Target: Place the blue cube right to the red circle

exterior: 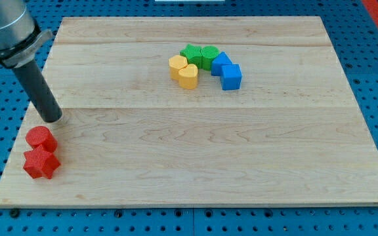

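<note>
The blue cube (pixel 231 77) sits at the view's upper middle, at the right end of a cluster of blocks, touching a second blue block (pixel 220 63). The red circle (pixel 41 139) lies near the board's left edge at the view's lower left, with a red star-shaped block (pixel 41 162) touching it just below. My tip (pixel 52 119) rests on the board just above and slightly right of the red circle, far left of the blue cube.
Two green blocks (pixel 190 54) (pixel 209 56) and two yellow blocks (pixel 177 66) (pixel 188 76) make up the rest of the cluster left of the blue blocks. The wooden board (pixel 195 157) lies on a blue pegboard.
</note>
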Controlling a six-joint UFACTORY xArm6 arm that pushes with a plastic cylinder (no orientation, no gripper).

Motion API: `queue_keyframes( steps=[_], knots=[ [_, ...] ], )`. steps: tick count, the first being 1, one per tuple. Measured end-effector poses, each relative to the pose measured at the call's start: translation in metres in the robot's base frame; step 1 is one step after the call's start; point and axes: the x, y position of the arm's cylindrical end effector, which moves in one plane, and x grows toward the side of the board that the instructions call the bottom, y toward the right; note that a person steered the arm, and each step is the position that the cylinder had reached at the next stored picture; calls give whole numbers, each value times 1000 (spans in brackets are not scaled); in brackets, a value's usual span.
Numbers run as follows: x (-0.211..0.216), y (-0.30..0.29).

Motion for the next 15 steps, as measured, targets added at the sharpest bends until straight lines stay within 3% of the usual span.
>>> queue_keyframes(
  steps=[2, 3, 4, 5, 7, 8, 9, 10, 11, 12, 13, 14, 15],
  knots=[
    [-6, 2],
    [-3, 71],
    [32, 168],
    [27, 254],
    [-63, 394],
    [-119, 385],
    [-125, 323],
    [-65, 253],
    [-48, 240],
    [-53, 306],
    [-3, 300],
    [16, 213],
    [16, 177]
  ],
)
